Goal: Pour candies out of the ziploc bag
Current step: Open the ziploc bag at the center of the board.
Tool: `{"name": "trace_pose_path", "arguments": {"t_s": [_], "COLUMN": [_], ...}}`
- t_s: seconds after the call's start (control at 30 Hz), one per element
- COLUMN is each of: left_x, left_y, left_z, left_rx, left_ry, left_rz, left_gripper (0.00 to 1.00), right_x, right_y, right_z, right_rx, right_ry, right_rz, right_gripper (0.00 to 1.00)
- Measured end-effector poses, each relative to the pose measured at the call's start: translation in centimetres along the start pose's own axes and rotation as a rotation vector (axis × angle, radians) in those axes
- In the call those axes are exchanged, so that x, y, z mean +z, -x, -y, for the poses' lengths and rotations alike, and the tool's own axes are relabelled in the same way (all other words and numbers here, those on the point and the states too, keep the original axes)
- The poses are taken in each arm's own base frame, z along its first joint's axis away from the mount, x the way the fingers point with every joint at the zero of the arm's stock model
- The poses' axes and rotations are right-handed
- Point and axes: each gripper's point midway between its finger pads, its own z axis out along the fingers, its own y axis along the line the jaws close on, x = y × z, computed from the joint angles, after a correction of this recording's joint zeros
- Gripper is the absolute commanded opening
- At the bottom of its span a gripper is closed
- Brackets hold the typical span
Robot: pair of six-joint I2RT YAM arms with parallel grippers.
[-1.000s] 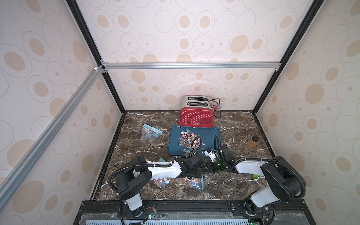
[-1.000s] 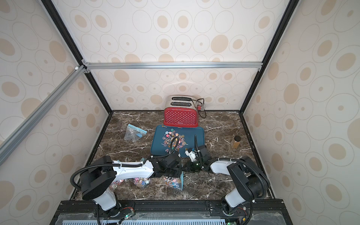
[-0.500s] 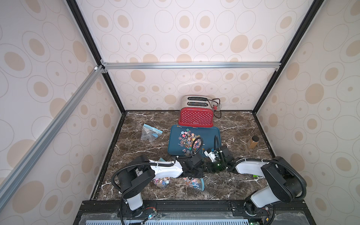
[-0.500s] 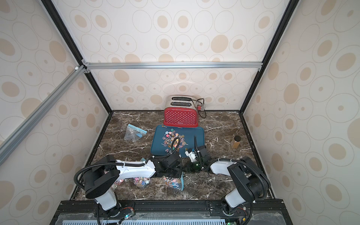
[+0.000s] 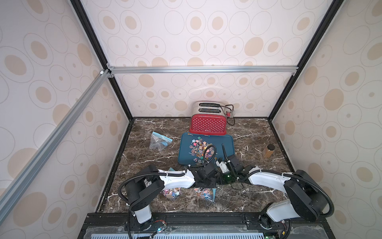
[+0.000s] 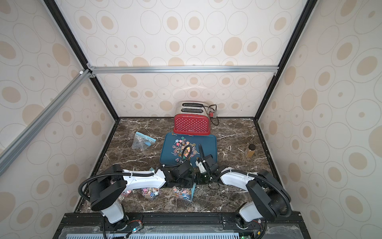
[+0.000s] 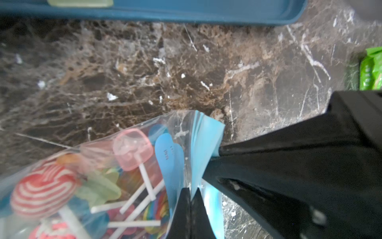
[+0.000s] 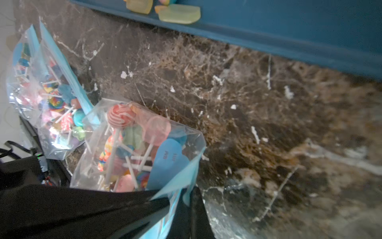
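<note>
The ziploc bag is clear with a blue zip strip and rests on the marble just in front of the blue tray. It shows in both top views. Inside it lie the candies, lollipops on white sticks. My left gripper is shut on the blue strip. My right gripper is shut on the same strip right beside it. Its black fingers cross the left wrist view. Both arms stretch low over the table and meet above the bag's mouth.
A second bag full of candies lies to the left, under my left arm. The blue tray holds loose candies. Behind it stands a red toaster. An empty bag lies back left, an amber bottle right, a green packet near my grippers.
My right arm has shifted slightly; the bag stays where it was.
</note>
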Motion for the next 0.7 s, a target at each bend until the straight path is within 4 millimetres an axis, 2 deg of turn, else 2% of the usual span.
{"name": "trace_pose_path", "arguments": {"t_s": [0.23,0.4,0.7], "left_x": [-0.1,-0.4,-1.7], "left_y": [0.5,0.9,1.5], "left_z": [-0.2,-1.1,-1.6], "left_rx": [-0.027,-0.036,-0.043], "left_ry": [0.029,0.079,0.107], "left_rz": [0.031,0.058,0.093], "left_gripper": [0.0,0.0,0.0], "right_x": [-0.1,0.2,0.0], "right_y": [0.1,-0.5,-0.5], "right_z": [0.3,1.6,1.9], "right_rx": [-0.023,-0.034,-0.046], "right_ry": [-0.088,-0.185,-0.23], "right_rz": [-0.001,-0.021,-0.02], "right_gripper": [0.0,0.0,0.0]}}
